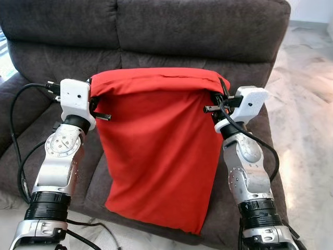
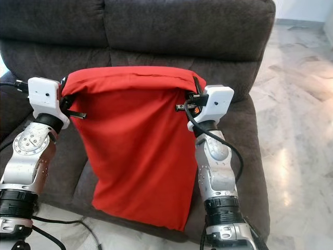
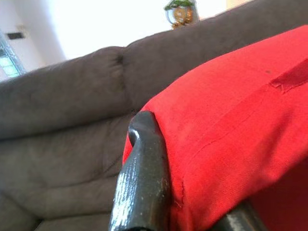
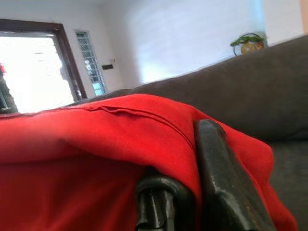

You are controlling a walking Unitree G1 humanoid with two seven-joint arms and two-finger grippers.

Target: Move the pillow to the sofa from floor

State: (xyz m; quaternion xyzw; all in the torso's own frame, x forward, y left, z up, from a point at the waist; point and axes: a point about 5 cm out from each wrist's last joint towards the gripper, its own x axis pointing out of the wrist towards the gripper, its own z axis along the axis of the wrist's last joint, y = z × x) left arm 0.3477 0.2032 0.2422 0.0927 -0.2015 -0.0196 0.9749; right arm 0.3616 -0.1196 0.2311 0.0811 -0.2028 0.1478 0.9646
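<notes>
A red pillow (image 1: 156, 151) hangs upright in front of the dark grey sofa (image 1: 197, 31), held up by its two top corners. My left gripper (image 1: 97, 103) is shut on the top left corner, with a black finger (image 3: 142, 178) pressed into the red fabric (image 3: 240, 125). My right gripper (image 1: 216, 100) is shut on the top right corner, its fingers (image 4: 221, 178) pinching the cloth (image 4: 96, 159). The pillow's top edge folds over between the two grippers. Its lower edge hangs down to about the front edge of the sofa seat (image 1: 93, 182).
The sofa's backrest rises behind the pillow, with an armrest (image 1: 15, 99) at the left. Pale marble floor (image 1: 307, 130) lies to the right of the sofa. Black cables (image 1: 18, 156) loop beside my left arm. A potted plant (image 4: 248, 43) stands behind the sofa.
</notes>
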